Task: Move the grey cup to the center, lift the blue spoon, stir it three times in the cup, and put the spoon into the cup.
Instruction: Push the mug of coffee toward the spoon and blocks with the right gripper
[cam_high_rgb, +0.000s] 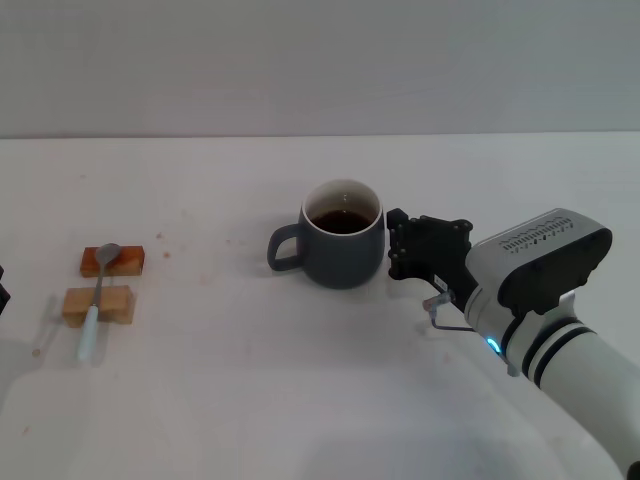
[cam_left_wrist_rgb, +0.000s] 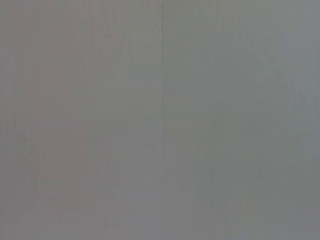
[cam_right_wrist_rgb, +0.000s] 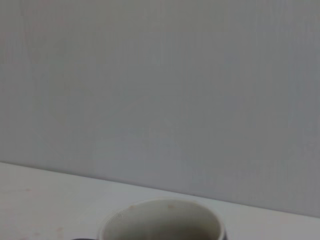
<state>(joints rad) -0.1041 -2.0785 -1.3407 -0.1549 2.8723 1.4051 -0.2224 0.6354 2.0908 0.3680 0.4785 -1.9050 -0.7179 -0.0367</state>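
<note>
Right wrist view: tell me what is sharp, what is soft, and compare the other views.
Right wrist view: grey cup rim soft, cut by the frame edge. Left wrist view: only featureless grey. Head view: even light, cup, blue spoon and right tool crisp.

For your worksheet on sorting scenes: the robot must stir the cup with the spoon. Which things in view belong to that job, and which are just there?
Belong to the job:
grey cup, holding dark liquid
blue spoon, lying across the blocks
right gripper, beside the cup

Just there:
two wooden blocks
white table
</note>
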